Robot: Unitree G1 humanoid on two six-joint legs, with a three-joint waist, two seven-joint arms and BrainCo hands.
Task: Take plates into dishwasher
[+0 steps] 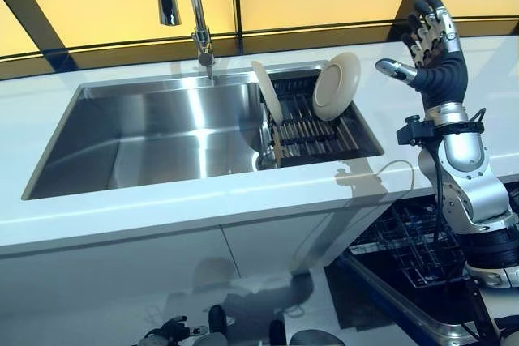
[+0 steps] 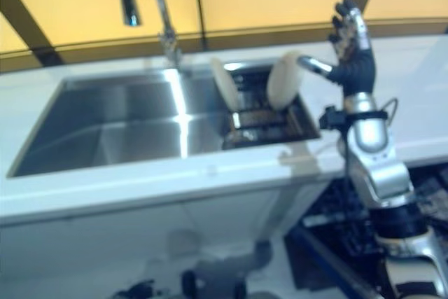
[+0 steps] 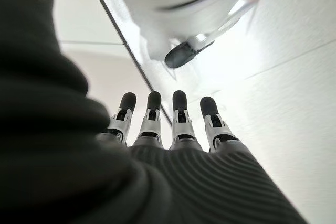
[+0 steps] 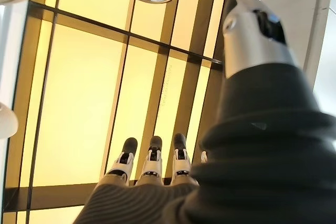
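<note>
Two white plates stand on edge in a dark dish rack [image 1: 318, 132] at the right end of the sink. One plate [image 1: 336, 85] leans against the far right of the rack, its face towards me. The other plate [image 1: 267, 91] stands edge-on at the rack's left side. My right hand [image 1: 438, 70] is raised above the counter just right of the plates, fingers straight and spread, thumb pointing at the right plate, holding nothing. Its fingers [image 4: 152, 163] also show straight in the right wrist view. My left hand [image 3: 178, 124] hangs low with straight fingers and is empty.
The steel sink basin [image 1: 162, 131] sits in a white counter [image 1: 243, 200], with a tall faucet [image 1: 195, 14] behind it. The open dishwasher's lower rack [image 1: 405, 249] is pulled out below the counter at the lower right. White cabinet doors [image 1: 122, 281] are under the sink.
</note>
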